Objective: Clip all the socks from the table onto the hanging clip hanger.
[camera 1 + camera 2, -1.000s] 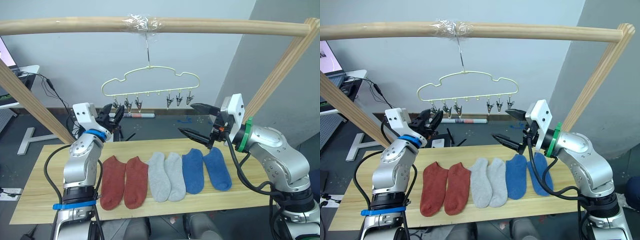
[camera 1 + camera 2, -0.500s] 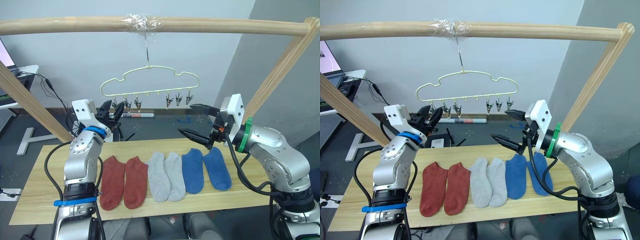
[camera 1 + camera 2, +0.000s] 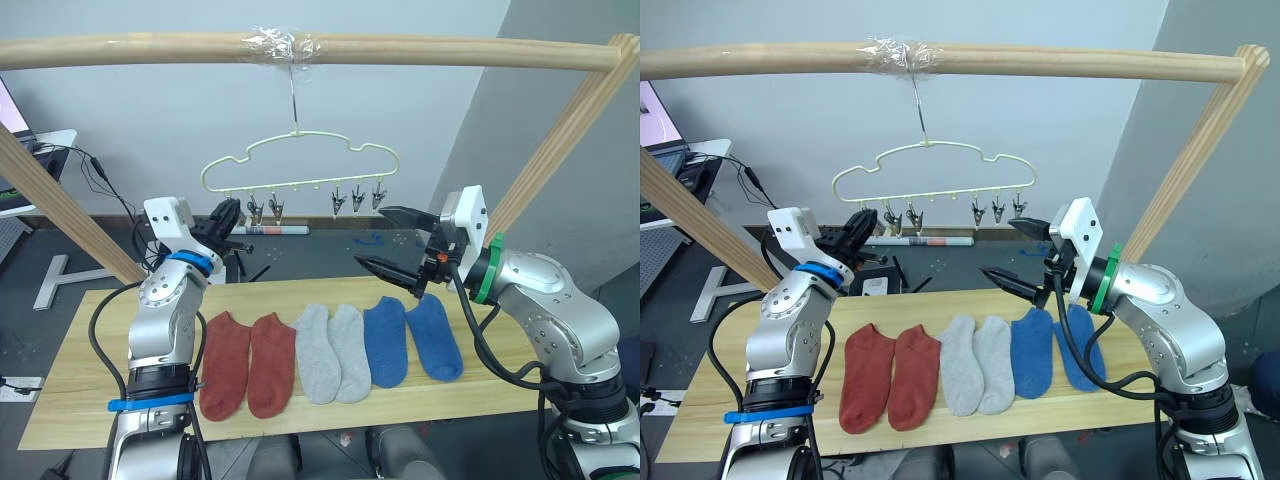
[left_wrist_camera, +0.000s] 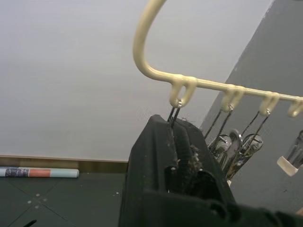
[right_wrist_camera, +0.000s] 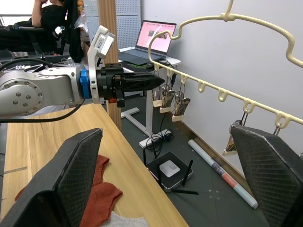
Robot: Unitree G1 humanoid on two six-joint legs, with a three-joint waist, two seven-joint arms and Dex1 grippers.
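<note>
L black two-finger gripper (image 3: pixel 224 217), mid-left: fingers were spread, now pressed together on leftmost metal clip (image 4: pixel 174 115) of pale yellow-green wire clip hanger (image 3: pixel 300 160), upper centre. Six socks (image 3: pixel 330 350) untouched on light wood table (image 3: pixel 70 390). R gripper (image 3: pixel 395 243) spread, empty. Clip likely being opened; sock needed next.

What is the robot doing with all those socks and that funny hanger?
The robot is getting ready to hang socks up. Its left gripper is shut on the end clip of the clip hanger, which hangs from a wooden pole. Its right gripper is open in the air above the blue socks, holding nothing. All six socks, red, grey and blue, lie in a row on the table. None is clipped yet.
</note>
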